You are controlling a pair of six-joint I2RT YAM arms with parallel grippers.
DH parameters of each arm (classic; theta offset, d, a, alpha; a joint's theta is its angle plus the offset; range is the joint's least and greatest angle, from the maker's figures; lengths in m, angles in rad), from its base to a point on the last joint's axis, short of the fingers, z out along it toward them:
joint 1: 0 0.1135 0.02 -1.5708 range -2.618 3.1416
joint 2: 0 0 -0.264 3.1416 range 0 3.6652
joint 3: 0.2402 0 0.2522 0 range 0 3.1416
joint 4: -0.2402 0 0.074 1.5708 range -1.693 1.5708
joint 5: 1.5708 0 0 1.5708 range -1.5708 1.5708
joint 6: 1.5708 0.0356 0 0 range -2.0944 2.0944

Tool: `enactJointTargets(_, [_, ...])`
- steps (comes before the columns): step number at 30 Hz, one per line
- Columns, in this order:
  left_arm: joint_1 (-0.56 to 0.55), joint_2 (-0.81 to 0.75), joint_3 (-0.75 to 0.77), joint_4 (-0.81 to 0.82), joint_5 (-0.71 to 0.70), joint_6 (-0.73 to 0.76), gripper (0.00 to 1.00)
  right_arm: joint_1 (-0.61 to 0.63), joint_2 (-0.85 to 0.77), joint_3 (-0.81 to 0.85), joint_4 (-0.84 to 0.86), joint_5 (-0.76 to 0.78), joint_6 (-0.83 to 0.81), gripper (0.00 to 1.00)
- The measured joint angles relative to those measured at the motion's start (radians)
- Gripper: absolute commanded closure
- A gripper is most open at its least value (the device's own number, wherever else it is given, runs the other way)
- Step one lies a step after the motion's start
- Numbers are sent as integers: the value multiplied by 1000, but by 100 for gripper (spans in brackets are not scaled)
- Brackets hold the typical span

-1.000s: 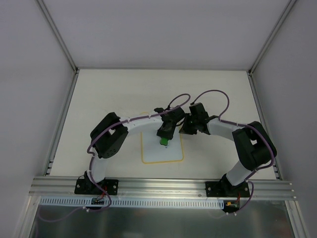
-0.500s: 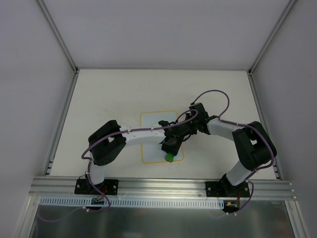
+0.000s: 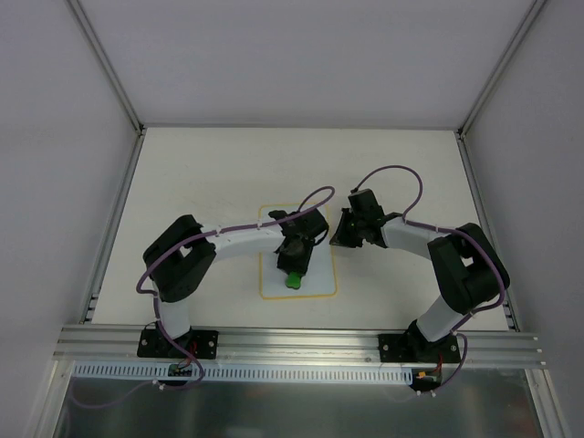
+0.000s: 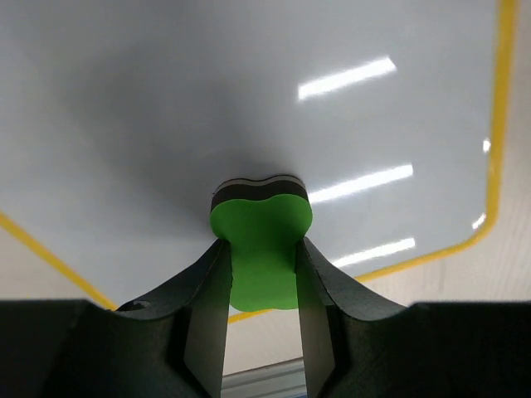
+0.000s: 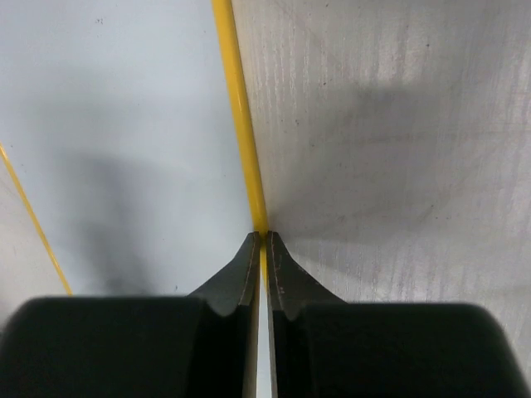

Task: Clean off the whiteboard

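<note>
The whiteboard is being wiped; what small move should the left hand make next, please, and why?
Probably slide the eraser toward the far end of the whiteboard. The left hand is shut on it, pressing it near the near rim; no marks show there, while the arm hides the far part. The right hand, shut, sits at the right rim.

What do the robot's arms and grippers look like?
The left arm and right arm are white tubular links joined by bulky black joint housings, on black bases. A purple cable loops along each. The left gripper and right gripper are black, with two tapered matte fingers.
</note>
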Motion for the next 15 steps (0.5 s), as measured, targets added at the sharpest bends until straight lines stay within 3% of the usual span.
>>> enactJointTargets(8, [203,-21,-18,-45,-52,34,100,0,0,-3,8,0,0,100])
enactJointTargets(15, [213,68,110,-102,-65,65,100,-6,0,-3,10,1,0,100])
